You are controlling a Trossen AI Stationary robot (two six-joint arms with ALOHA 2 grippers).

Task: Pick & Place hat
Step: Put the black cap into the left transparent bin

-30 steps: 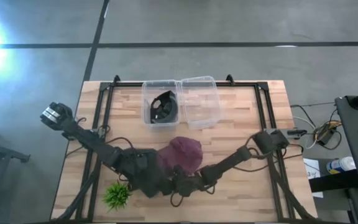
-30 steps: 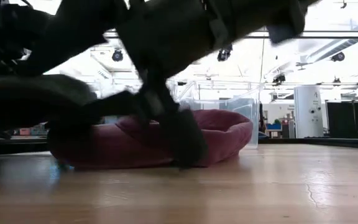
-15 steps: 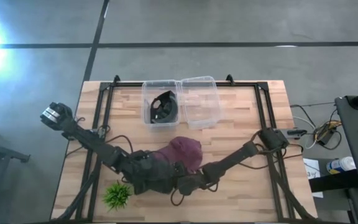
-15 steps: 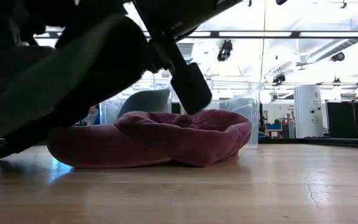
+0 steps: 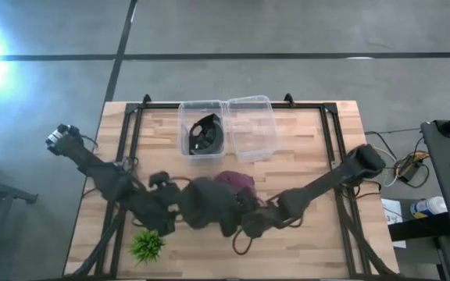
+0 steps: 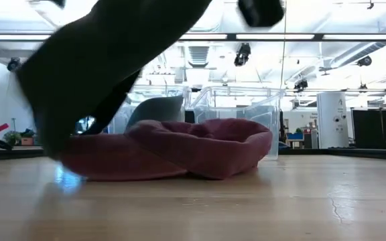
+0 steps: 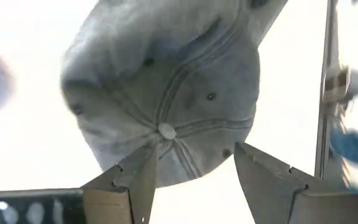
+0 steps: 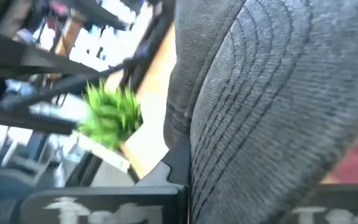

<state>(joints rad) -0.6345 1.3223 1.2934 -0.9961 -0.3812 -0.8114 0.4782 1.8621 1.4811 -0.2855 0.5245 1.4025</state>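
A grey cap [image 5: 205,204] hangs over the table's near middle between my two arms. Its crown and top button [image 7: 165,130] fill the left wrist view. My left gripper [image 7: 191,158] is open just to the cap's left, a finger on either side of the crown. My right gripper [image 5: 239,222] comes in from the right and is shut on the cap. A maroon hat [image 5: 239,182] lies flat on the wood just beyond them, also in the low view [image 6: 179,147]. My left gripper's fingers [image 7: 132,180] stand close beside the cap's crown; I cannot tell whether they touch it. My right gripper pinches the cap's stitched brim [image 8: 229,155], one dark finger [image 8: 173,177] showing under the brim's edge. The other finger is hidden by the brim.
A clear plastic box [image 5: 248,129] with a dark thing [image 5: 204,134] in its left half stands at the far middle. A small green plant [image 5: 147,244] sits near the front edge at the left. Black rails [image 5: 131,133] run along both sides of the table.
My left gripper has risen well above the table. The right arm has lifted its gripper, and its elbow has gone out toward the right edge. The grey cap has come up off the table, and the maroon hat has stayed put.
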